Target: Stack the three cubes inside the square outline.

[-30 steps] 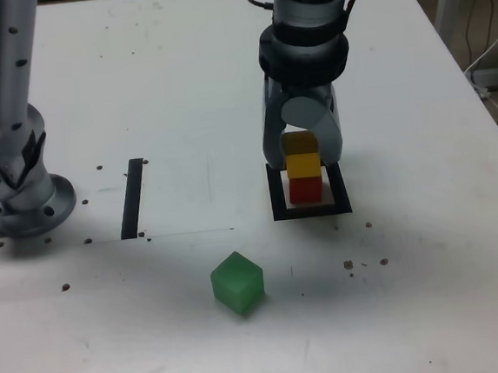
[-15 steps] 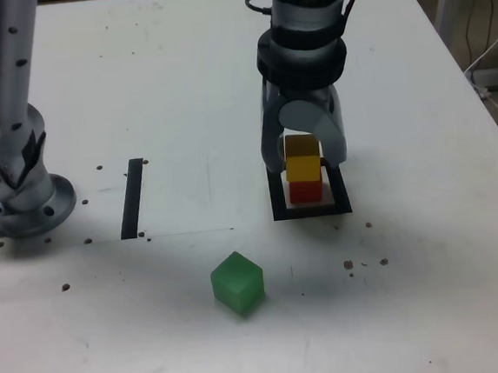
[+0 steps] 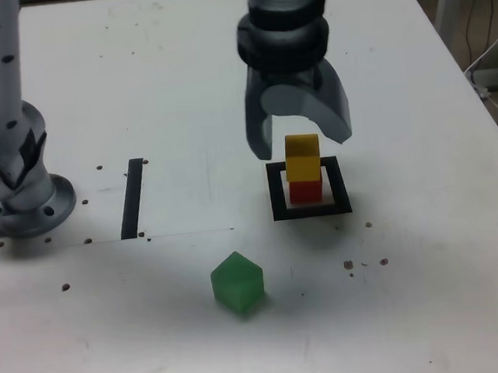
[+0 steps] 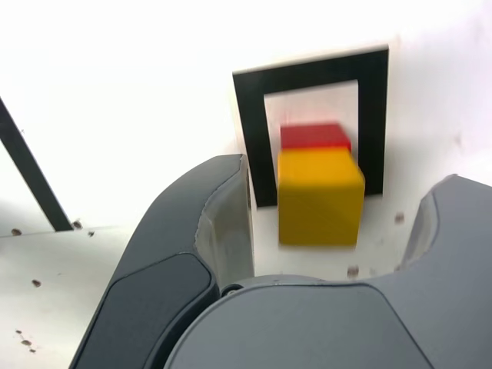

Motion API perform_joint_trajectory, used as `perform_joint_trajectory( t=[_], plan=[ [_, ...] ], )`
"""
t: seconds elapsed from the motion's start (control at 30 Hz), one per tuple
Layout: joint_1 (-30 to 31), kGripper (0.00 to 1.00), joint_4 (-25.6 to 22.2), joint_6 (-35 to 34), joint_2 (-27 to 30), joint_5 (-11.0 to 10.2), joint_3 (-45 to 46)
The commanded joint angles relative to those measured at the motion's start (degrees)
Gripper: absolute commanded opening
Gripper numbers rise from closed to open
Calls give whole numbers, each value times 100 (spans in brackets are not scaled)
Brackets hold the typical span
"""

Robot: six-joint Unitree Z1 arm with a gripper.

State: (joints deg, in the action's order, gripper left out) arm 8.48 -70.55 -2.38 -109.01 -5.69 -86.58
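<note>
Inside the square outline [image 3: 342, 187], the yellow cube [image 3: 303, 157] now sits released on the red cube [image 3: 305, 190], the jaws [image 3: 300, 138] having spread wide and empty, leaving the green cube [image 3: 237, 283] alone on the table [image 3: 175, 333] to stack.

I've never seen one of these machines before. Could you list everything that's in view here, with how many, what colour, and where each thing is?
red cube: one, red, inside the square outline
yellow cube: one, yellow, on top of the red cube
green cube: one, green, on the table, toward the exterior view's bottom, outside the outline
square outline: one, black, on the table around the red cube
straight strip: one, black, to the outline's left in the exterior view
table: one, white with small brown specks, under everything
gripper: one, grey, open above the stack
arm: one, grey, its base at the exterior view's left
</note>
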Motion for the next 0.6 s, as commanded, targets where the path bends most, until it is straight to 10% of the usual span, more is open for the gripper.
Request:
perform_joint_trajectory(
  t=[0.0,0.57],
  plan=[
    [117,100,-42,0,153,22,73],
    [2048,100,-16,-1503,663,573,1128]
  ],
)
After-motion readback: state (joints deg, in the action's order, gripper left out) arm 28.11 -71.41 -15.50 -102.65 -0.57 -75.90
